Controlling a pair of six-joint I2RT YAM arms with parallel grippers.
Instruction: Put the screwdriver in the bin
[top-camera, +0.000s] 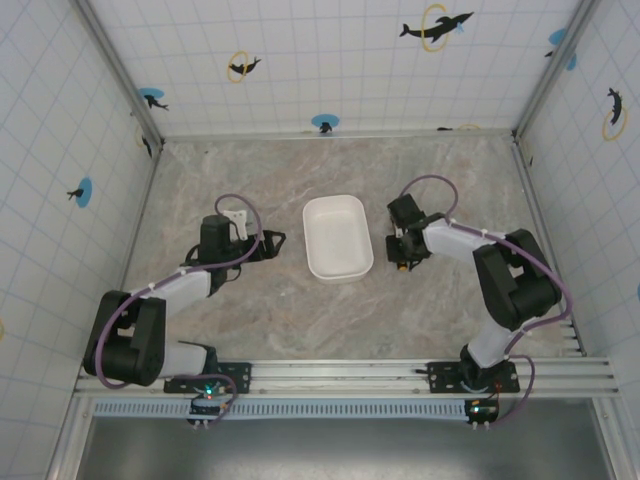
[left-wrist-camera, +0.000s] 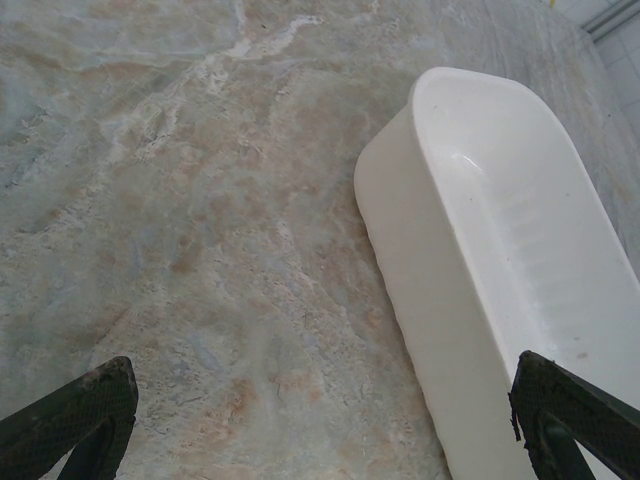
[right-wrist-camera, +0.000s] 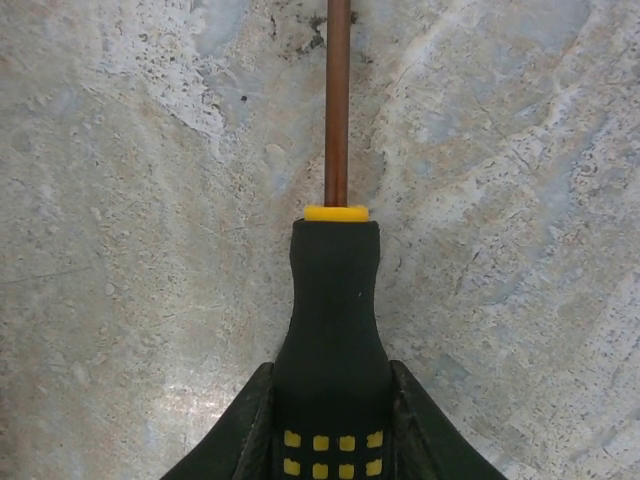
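Note:
My right gripper (right-wrist-camera: 332, 378) is shut on the screwdriver's black handle (right-wrist-camera: 335, 310), which has small yellow squares and a yellow collar. The thin brownish metal shaft (right-wrist-camera: 338, 100) points straight away from the fingers, close over the marbled table. In the top view this gripper (top-camera: 401, 250) sits just right of the bin, and a bit of the screwdriver's yellow (top-camera: 401, 266) shows at its tip. The bin (top-camera: 337, 240) is a shallow white tray in mid-table with nothing in it. My left gripper (top-camera: 272, 242) is open, just left of the bin (left-wrist-camera: 520, 230), with its fingertips (left-wrist-camera: 105, 385) spread wide.
Tiled walls with dolphin stickers enclose the table (top-camera: 250, 170) on three sides. Bare marbled surface lies behind and in front of the bin. A metal rail (top-camera: 340, 375) runs along the near edge under both arm bases.

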